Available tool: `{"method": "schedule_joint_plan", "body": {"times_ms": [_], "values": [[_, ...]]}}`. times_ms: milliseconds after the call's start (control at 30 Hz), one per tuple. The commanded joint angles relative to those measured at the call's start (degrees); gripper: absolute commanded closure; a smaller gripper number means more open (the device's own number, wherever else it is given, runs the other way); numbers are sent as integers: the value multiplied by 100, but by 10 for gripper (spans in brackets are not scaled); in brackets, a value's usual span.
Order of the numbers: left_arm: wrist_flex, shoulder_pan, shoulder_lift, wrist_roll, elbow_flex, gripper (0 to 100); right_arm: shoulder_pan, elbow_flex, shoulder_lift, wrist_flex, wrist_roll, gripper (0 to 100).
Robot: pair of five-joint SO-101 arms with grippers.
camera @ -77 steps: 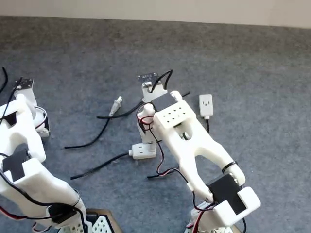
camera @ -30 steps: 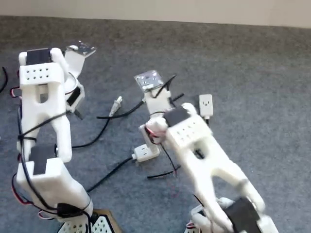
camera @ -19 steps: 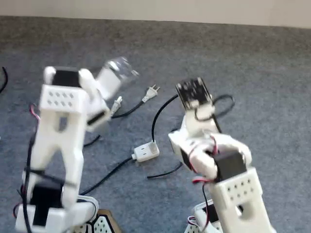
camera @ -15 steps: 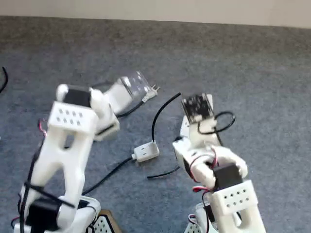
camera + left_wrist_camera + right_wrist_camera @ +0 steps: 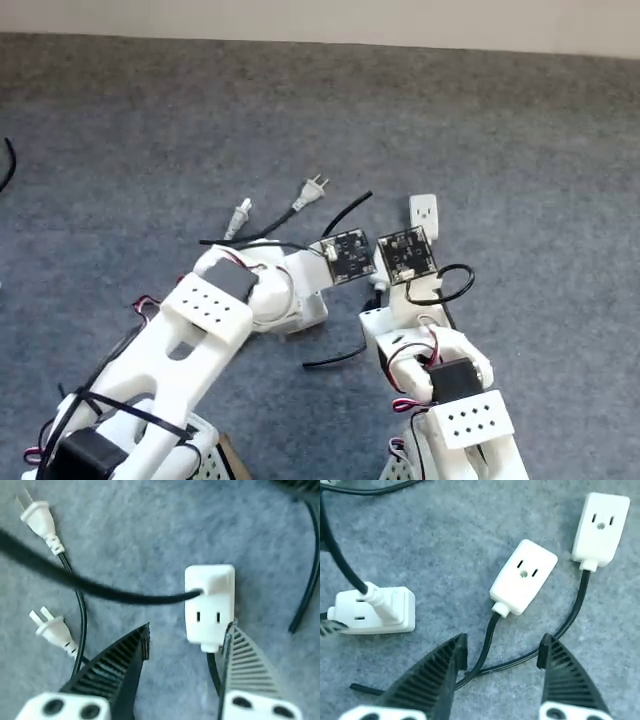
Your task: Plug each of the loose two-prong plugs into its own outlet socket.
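Both jaws stood apart: the left gripper (image 5: 187, 628) needed the nearer plug (image 5: 52, 630) gripped squarely by its body, while the right gripper (image 5: 503, 639) could steady a free socket (image 5: 522, 577).

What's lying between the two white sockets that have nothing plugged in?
Just bare grey carpet, as the right wrist view shows; one socket and the other socket lie apart, not touching.

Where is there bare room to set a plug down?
Bare grey carpet right of the white outlet socket, and the far strip beyond the two white two-prong plugs. Crowded in the middle: black cords, other sockets, both arms.
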Motion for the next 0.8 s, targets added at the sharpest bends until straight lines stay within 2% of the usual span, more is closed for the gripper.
{"method": "schedule_joint_plan", "body": {"times_ms": [0,100,300,533,567,667,767], "values": [[-273,382,207,132,22,752,48,-48,-84,-101,70,775],[-651,356,919,378,4,753,48,-48,-84,-101,62,775],[-985,180,1789,360,-13,759,48,-48,-84,-101,53,775],[-949,-66,1288,97,-22,995,48,-40,-75,-101,53,775],[-941,-136,1209,88,-22,998,40,-40,-75,-101,44,775],[-527,-523,1068,88,-259,998,40,-40,-75,-101,44,775],[-18,-1244,1015,79,-848,997,40,136,-75,-215,44,775]]}}
